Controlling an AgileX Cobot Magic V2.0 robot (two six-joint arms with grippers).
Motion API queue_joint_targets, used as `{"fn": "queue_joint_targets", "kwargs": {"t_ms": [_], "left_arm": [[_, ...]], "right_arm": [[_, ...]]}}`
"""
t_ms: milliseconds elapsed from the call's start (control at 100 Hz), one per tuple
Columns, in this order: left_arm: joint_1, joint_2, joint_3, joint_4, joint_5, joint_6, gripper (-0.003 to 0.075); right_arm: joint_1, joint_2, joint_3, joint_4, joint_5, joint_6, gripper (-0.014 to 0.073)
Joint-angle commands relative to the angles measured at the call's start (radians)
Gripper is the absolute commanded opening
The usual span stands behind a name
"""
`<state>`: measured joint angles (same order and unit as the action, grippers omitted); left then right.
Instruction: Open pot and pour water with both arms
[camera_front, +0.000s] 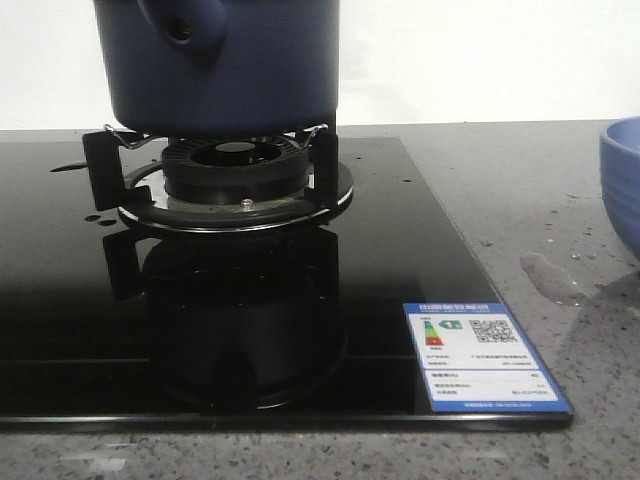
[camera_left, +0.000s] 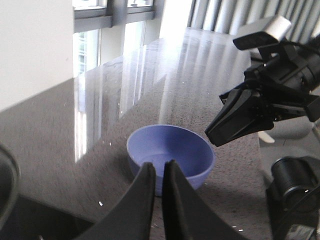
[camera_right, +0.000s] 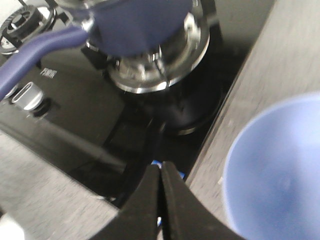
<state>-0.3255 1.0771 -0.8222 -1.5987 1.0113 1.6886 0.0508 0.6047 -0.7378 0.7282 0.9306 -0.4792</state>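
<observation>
The dark navy pot (camera_front: 230, 70) stands on the burner's supports at the top of the front view, its handle stub with a round hole (camera_front: 185, 30) facing me. The right wrist view shows the pot (camera_right: 140, 25) and a long blue handle (camera_right: 35, 55). The pot's top is out of view. My left gripper (camera_left: 157, 167) is empty, its fingers almost together, just short of the lighter-blue bowl (camera_left: 172, 150). My right gripper (camera_right: 160, 170) is shut and empty over the counter by the bowl; it also shows in the left wrist view (camera_left: 212, 137). Neither gripper shows in the front view.
The black glass hob (camera_front: 400, 250) carries the burner (camera_front: 235, 170) and an energy label (camera_front: 485, 355). The bowl (camera_front: 622, 185) sits on the grey counter to its right, also (camera_right: 280, 170). Water drops (camera_front: 550, 275) lie beside it. A control knob (camera_right: 27, 95) is on the hob.
</observation>
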Motion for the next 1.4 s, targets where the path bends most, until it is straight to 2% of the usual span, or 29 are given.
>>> {"fn": "queue_joint_targets", "kwargs": {"t_ms": [0, 90, 110, 190, 240, 310, 380, 470, 580, 770, 1070, 1390], "left_arm": [[-0.009, 0.037, -0.081, -0.065, 0.045, 0.071, 0.0125], [-0.009, 0.078, -0.129, -0.060, 0.001, 0.086, 0.0316], [-0.009, 0.086, -0.141, -0.060, -0.025, 0.086, 0.0379], [-0.009, 0.103, -0.168, -0.062, -0.101, 0.086, 0.0505], [-0.009, 0.111, -0.181, -0.061, -0.170, 0.086, 0.0542], [-0.009, 0.123, -0.195, -0.061, -0.246, 0.098, 0.0547], [-0.007, 0.140, -0.204, -0.061, -0.306, 0.131, 0.0547], [0.019, 0.177, -0.208, -0.133, -0.302, 0.183, 0.0547], [0.090, 0.231, -0.212, -0.261, -0.222, 0.248, 0.0547], [0.171, 0.319, -0.258, -0.254, -0.144, 0.251, 0.0547], [0.171, 0.449, -0.330, -0.236, -0.089, 0.305, 0.0547], [0.163, 0.522, -0.372, -0.236, -0.031, 0.304, 0.0547]], "right_arm": [[0.000, 0.005, -0.033, 0.047, -0.098, -0.045, -0.0055], [0.000, 0.005, -0.033, 0.043, -0.134, -0.045, 0.0016], [0.000, 0.005, -0.033, 0.041, -0.139, -0.045, 0.0049], [0.000, 0.005, -0.033, 0.032, -0.170, -0.045, 0.0216], [0.000, 0.005, -0.033, 0.030, -0.191, -0.045, 0.0363], [0.000, 0.005, -0.033, 0.030, -0.217, -0.045, 0.0517], [0.000, 0.005, -0.033, 0.030, -0.239, -0.045, 0.0586], [0.000, 0.005, -0.033, 0.028, -0.260, -0.045, 0.0584], [0.000, 0.005, -0.033, 0.023, -0.281, -0.045, 0.0584], [0.000, 0.005, -0.033, 0.023, -0.282, -0.045, 0.0584], [0.000, 0.005, -0.033, 0.023, -0.282, -0.045, 0.0584], [0.000, 0.005, -0.033, 0.023, -0.264, -0.045, 0.0584]]}}
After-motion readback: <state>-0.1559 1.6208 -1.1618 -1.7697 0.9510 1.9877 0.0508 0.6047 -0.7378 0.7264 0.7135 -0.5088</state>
